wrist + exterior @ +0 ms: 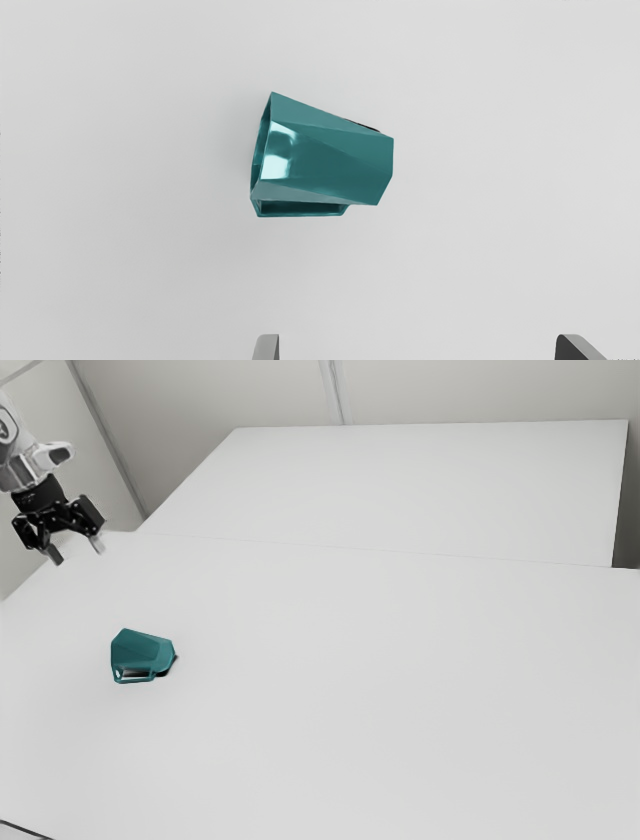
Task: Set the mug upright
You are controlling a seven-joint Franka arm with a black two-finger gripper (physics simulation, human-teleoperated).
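Note:
My gripper (76, 555) is at the upper left of the exterior view, raised above the table and apart from the mug. A teal faceted mug (143, 650) lies on its side on the white table. In the wrist view the mug (325, 157) shows its outer wall, with its mouth at the wide end and its angular handle along one side. The two fingers of my gripper (417, 347) stand wide apart, nothing between them.
The white table (350, 690) stretches across the exterior view. Behind it is another white surface (420, 490) with pale walls beyond. A thin dark line runs at the exterior view's lower left corner.

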